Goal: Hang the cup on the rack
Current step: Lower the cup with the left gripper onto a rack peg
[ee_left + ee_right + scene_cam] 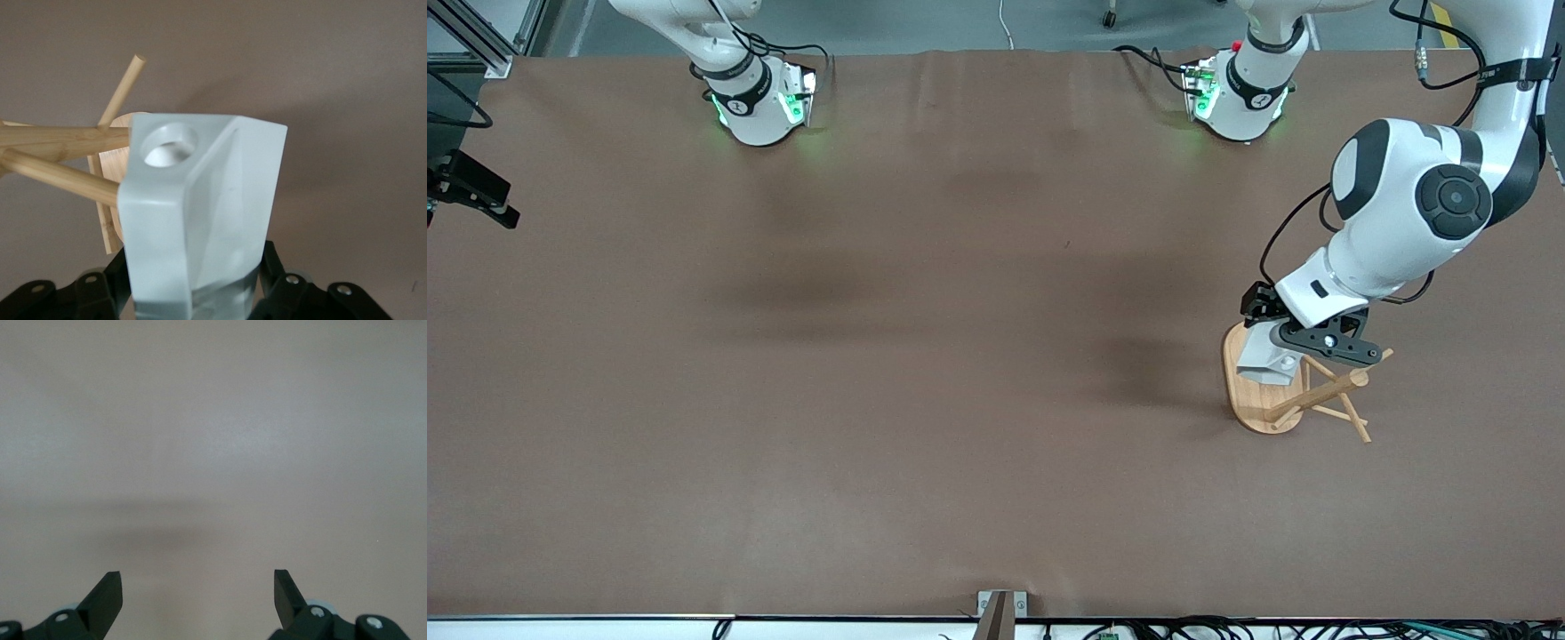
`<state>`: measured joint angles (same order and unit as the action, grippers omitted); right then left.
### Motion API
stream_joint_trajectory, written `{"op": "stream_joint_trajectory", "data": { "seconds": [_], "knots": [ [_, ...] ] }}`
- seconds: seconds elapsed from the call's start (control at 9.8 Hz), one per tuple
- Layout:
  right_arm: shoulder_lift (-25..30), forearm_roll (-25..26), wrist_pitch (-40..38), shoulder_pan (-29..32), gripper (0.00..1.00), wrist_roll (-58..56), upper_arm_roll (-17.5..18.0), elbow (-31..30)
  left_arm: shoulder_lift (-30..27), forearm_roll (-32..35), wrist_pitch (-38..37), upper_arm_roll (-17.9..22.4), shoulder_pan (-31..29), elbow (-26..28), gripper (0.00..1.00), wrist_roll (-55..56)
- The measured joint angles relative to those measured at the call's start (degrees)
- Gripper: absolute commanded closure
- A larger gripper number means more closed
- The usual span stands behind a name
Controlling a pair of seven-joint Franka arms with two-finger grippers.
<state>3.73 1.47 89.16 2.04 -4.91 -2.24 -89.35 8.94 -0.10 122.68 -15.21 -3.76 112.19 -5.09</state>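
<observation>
left tool (1282, 342) is pinching the cup (200, 220) right at the rack (1303, 400), handle hole beside a peg (60, 177) and looks like it needs threading on next, while the right tool (198, 595) waits spread wide over bare tabletop (213, 440).

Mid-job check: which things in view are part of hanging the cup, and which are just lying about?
In the job:
- cup, held in the left gripper, over the rack
- rack, toward the left arm's end of the table

Just about:
- nothing loose; right gripper waits, jaws open

Tabletop (925, 356): brown matte covering, faint creases, soft shadows. Grey floor (960, 22) past its top edge, with a white cable (1007, 27). Aluminium frame (480, 40) at one corner.
</observation>
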Motion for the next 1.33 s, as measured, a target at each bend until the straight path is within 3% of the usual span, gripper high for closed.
{"op": "stream_joint_trajectory", "data": {
  "seconds": [0.71, 1.02, 1.22, 1.33],
  "knots": [
    [0.0, 0.0, 0.02, 0.0, 0.0, 0.0, 0.01, -0.06, 0.63, 0.0, 0.88, 2.47, 0.02, 0.0, 0.64, -2.77],
    [0.0, 0.0, 0.02, 0.0, 0.0, 0.0, 0.01, -0.08, 1.43, -3.1, 1.58, 4.54, 0.0, 0.0, 0.63, -6.45],
    [0.0, 0.0, 0.02, 0.0, 0.0, 0.0, 0.01, -0.08, 2.02, -3.68, 2.08, 4.81, 0.0, -0.01, 0.56, -6.87],
    [0.0, 0.0, 0.02, 0.0, 0.0, 0.0, 0.01, -0.08, 2.13, -3.68, 2.28, 4.81, 0.0, -0.01, 0.36, -6.87]
  ]
}}
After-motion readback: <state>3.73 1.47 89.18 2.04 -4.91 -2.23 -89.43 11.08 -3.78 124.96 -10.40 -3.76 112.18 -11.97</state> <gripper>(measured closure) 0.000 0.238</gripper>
